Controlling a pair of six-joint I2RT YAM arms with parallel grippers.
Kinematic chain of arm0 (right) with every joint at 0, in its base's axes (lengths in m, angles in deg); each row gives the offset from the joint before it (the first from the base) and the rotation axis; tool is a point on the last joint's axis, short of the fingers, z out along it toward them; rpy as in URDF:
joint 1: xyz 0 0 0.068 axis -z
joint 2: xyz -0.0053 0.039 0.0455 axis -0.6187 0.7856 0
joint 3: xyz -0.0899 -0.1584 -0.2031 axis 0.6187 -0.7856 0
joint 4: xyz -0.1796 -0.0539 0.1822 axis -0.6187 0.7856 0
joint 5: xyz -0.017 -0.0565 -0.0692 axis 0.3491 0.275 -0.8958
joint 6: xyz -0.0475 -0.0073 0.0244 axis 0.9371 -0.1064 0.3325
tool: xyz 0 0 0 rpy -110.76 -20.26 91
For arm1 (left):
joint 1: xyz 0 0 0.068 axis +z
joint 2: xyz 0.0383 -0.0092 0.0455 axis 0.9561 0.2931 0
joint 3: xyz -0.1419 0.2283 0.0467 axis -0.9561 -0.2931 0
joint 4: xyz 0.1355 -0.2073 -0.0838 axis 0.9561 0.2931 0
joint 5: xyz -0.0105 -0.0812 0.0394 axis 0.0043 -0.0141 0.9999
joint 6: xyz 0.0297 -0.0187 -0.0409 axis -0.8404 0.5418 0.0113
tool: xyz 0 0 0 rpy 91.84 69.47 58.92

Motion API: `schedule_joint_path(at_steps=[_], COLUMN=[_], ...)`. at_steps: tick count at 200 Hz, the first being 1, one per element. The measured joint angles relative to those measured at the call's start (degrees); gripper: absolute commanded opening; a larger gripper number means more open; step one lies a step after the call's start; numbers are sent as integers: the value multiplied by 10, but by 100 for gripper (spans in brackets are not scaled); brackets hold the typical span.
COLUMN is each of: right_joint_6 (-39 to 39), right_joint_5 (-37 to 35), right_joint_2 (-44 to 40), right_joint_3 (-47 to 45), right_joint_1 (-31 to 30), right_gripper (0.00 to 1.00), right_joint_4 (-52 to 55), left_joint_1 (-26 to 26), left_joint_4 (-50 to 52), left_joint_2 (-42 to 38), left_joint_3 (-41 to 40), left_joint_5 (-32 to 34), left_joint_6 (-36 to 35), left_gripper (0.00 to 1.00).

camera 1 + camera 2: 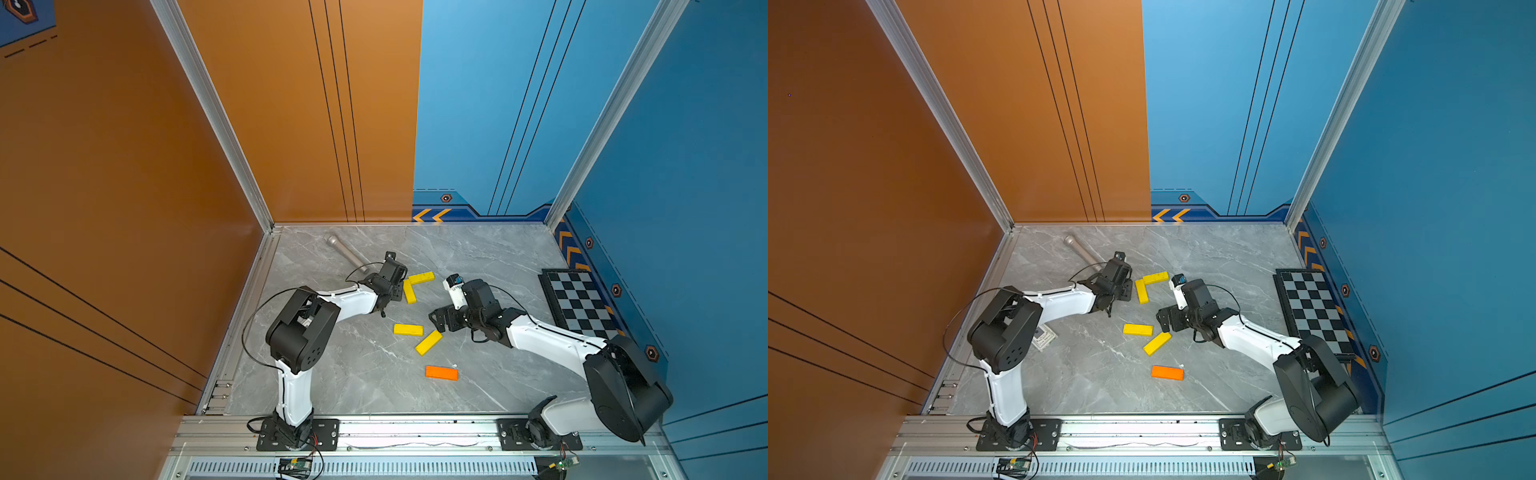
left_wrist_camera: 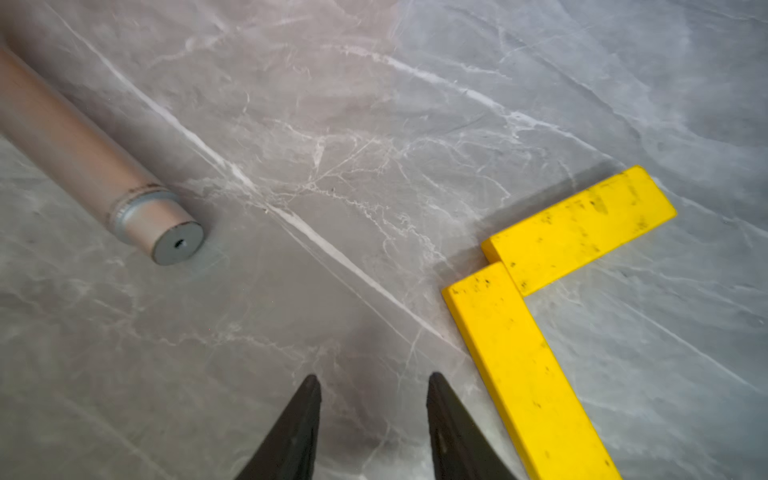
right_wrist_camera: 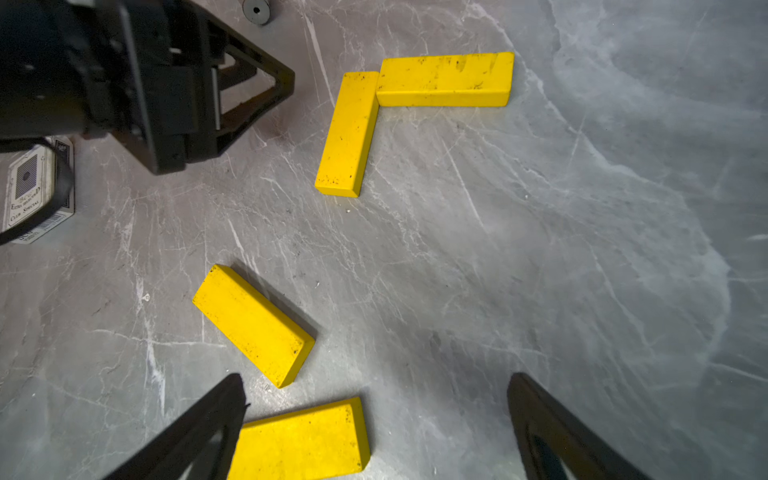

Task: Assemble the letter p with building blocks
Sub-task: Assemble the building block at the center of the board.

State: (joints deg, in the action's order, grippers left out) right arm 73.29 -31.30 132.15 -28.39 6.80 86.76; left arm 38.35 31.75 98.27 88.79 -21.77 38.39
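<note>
Desk (image 1: pixel 478 257), grey marble top. The letter p is not built; only one corner of it is laid.

- Far yellow block (image 1: pixel 421 277) and side yellow block (image 1: pixel 409 291) lie flat near the middle of the desk, a little toward the far edge. Their ends touch and form an L.
- Third yellow block (image 1: pixel 408 329) lies loose nearer the near edge. The tilted yellow block (image 1: pixel 429 343) is just beside it, with a narrow gap showing in the right wrist view.
- Orange block (image 1: pixel 441 372) lies alone, closest of the five to the near edge and apart from the rest.

Left gripper (image 2: pixel 374 415): released, jaws slightly parted with bare desk between them. It sits just beside the side yellow block, on the side toward the left edge. I cannot tell whether it touches.

Right gripper (image 3: pixel 378 388): spread wide and grasping nothing, over the desk on the near side of the L. The tilted yellow block lies by one finger (image 3: pixel 216 415).

Also present:
- Metal cylinder (image 1: pixel 347 253), lying toward the far left corner.
- Chessboard (image 1: pixel 579 305), along the right edge.
- Small printed card (image 1: pixel 1043 337), near the left edge and partly under the left arm.
</note>
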Motion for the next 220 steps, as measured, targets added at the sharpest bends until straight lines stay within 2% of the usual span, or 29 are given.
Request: schedule_joint_path(at_steps=[12, 35, 46, 76, 111, 132, 157, 174, 179, 220], right_joint_6=[-2, -16, -26, -48, -81, -102, -128, -150, -156, -207], right_joint_5=[0, 3, 9, 23, 26, 19, 6, -7, -12, -47], right_joint_2=[0, 17, 31, 54, 54, 54, 54, 54, 54, 55], right_joint_3=[0, 17, 32, 52, 51, 47, 43, 43, 43, 43], right_joint_1=[3, 11, 15, 14, -16, -38, -60, -72, -74, -115], right_gripper=[99, 78, 73, 72, 72, 71, 69, 67, 67, 65], right_joint_4=[0, 13, 26, 47, 70, 78, 92, 100, 102, 113], left_joint_1=[-17, -48, -60, -77, -111, -127, -141, -148, -149, -153], left_joint_4=[-1, -6, -9, -17, -14, -58, -97, -108, -110, -136], left_joint_2=[-27, -71, -91, -122, -218, -282, -341, -364, -371, -425], left_joint_3=[-10, -35, -54, -97, -188, -254, -328, -356, -362, -396], left_joint_5=[19, 48, 59, 84, 118, 119, 121, 121, 121, 120], left_joint_6=[-10, -22, -26, -28, -42, -68, -96, -108, -111, -119], left_gripper=[53, 56, 56, 62, 72, 81, 85, 85, 90, 98])
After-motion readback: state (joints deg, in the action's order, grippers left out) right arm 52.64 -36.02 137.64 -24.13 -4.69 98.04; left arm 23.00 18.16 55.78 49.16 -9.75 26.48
